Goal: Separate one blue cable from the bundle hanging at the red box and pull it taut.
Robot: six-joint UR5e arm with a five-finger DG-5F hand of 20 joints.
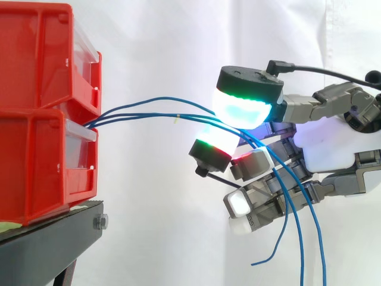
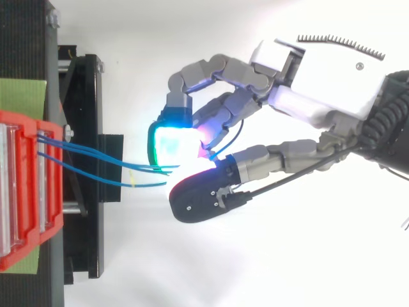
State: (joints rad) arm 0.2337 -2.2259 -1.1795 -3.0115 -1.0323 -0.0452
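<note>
Where the blue cables (image 1: 156, 114) leave the red box (image 1: 41, 161) they fan apart; farther from it the hand (image 1: 333, 143) pinches seemingly several strands between curled pads (image 1: 244, 110). Better to keep one only, then draw straight away from the box.

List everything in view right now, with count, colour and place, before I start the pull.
red bins: two, red, stacked at the left on the stand
blue cables: at least three, blue, running from the bins to the hand, ends hanging below it
yellow mark: one, yellow, on a cable between bins and hand
black stand: one, black, under the bins
green sheet: one, green, between bins and stand
white curtain: one, white, behind everything
hand: one, grey and white, at the right, glowing pads pinching the cables
</note>
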